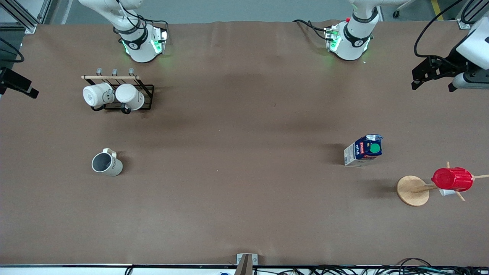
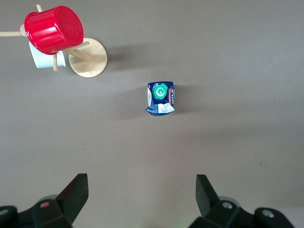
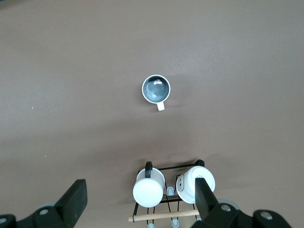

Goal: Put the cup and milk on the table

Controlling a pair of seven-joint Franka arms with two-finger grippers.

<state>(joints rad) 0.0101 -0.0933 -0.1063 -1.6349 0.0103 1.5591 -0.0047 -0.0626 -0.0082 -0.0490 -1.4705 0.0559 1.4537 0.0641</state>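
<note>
The cup [image 1: 107, 163], cream-white with a grey inside, stands upright on the brown table [image 1: 244, 198] toward the right arm's end; it also shows in the right wrist view [image 3: 156, 89]. The milk [image 1: 363, 151], a blue and white carton with a green cap, stands on the table toward the left arm's end and shows in the left wrist view [image 2: 160, 98]. My left gripper [image 1: 433, 84] [image 2: 142, 190] is open and empty, high over that end. My right gripper [image 1: 23, 86] [image 3: 141, 194] is open and empty, high over the rack's end.
A black wire rack [image 1: 147, 89] [image 3: 166, 168] holding two white mugs base-first stands farther from the front camera than the cup. A wooden peg stand [image 1: 412, 190] [image 2: 90, 59] carrying a red plastic cup [image 1: 452, 179] [image 2: 50, 29] stands nearer to the camera than the milk.
</note>
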